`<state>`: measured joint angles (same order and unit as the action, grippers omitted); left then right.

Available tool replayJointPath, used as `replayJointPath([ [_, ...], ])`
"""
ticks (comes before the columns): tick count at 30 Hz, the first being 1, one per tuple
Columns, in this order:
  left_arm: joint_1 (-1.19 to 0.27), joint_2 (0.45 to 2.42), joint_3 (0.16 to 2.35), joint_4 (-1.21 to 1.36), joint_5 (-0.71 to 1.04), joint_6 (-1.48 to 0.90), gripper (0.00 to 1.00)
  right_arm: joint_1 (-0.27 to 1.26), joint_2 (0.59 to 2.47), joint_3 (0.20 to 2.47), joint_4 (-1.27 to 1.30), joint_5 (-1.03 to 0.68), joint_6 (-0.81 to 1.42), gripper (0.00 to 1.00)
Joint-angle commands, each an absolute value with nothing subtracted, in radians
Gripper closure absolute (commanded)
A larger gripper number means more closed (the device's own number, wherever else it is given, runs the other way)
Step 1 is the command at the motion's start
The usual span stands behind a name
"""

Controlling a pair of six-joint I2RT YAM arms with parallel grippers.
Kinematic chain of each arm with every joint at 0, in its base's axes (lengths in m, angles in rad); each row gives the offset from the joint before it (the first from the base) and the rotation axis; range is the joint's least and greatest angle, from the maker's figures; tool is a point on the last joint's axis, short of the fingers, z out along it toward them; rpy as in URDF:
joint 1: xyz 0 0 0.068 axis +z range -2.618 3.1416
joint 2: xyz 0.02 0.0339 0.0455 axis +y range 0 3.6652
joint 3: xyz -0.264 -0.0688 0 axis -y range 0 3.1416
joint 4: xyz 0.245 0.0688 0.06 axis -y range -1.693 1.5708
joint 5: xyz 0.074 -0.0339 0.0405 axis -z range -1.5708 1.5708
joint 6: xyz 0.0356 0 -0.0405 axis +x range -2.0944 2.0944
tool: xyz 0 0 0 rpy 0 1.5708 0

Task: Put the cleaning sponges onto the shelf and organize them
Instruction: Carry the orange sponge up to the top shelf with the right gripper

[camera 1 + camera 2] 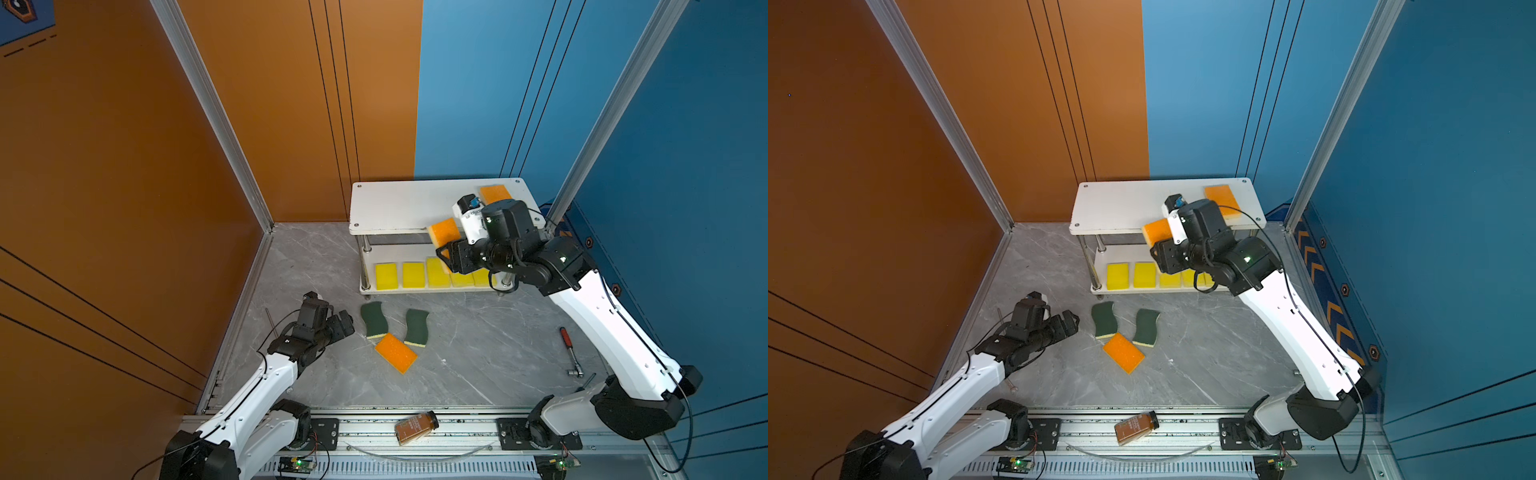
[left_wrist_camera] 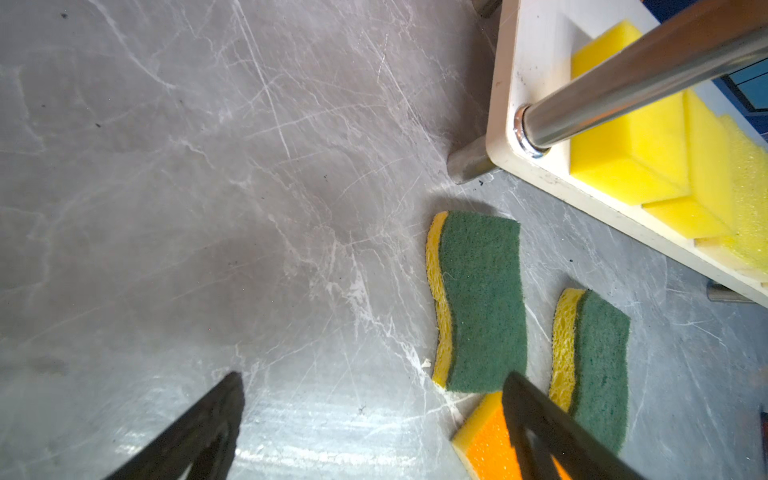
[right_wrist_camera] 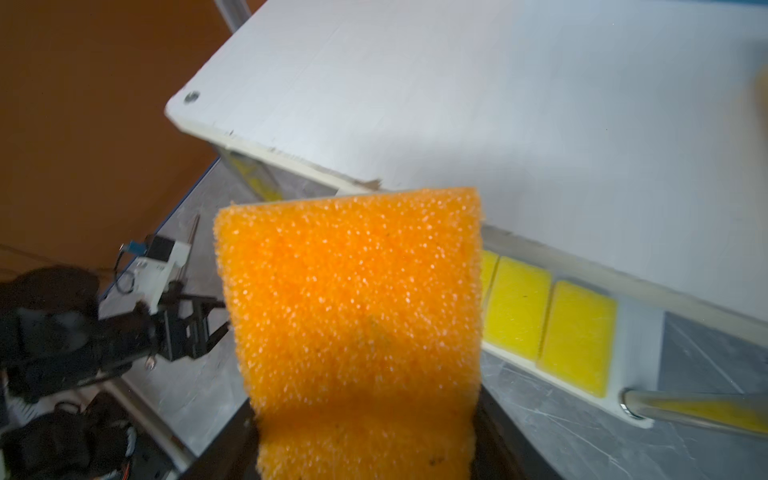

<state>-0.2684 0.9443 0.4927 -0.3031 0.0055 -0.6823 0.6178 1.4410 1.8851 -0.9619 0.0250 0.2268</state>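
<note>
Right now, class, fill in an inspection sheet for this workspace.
Surface: grey marbled tabletop, scuffed.
Job's things: shelf holds yellow sponges below, top orange sponge above; two green sponges and loose orange sponge on tabletop.
Clutter: brown bottle on front rail; hand tool by right arm.
Pincers: left pincer open, empty; right pincer shut on held orange sponge at shelf edge.
Cables: black cable loops off right arm.
Surroundings: orange wall, blue wall.

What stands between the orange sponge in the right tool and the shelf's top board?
Nothing visible. The held orange sponge hangs at the top board's front edge, with bare board beyond it; the other orange sponge lies off at the back right corner.
</note>
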Motion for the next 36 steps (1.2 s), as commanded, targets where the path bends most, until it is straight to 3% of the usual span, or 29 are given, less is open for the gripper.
replayJointPath([
  [1, -0.260, 0.934, 0.503, -0.293, 0.021, -0.680, 0.02, 0.560, 1.426, 1.959, -0.973, 0.128, 0.266, 0.38],
  [12, -0.259, 0.930, 0.509, -0.293, 0.025, -0.680, 0.02, 0.437, 1.505, 2.031, -0.832, 0.190, 0.284, 0.38],
  [36, -0.260, 0.942, 0.514, -0.298, 0.011, -0.689, 0.02, 0.478, 1.701, 2.085, -0.778, 0.287, 0.264, 0.35],
])
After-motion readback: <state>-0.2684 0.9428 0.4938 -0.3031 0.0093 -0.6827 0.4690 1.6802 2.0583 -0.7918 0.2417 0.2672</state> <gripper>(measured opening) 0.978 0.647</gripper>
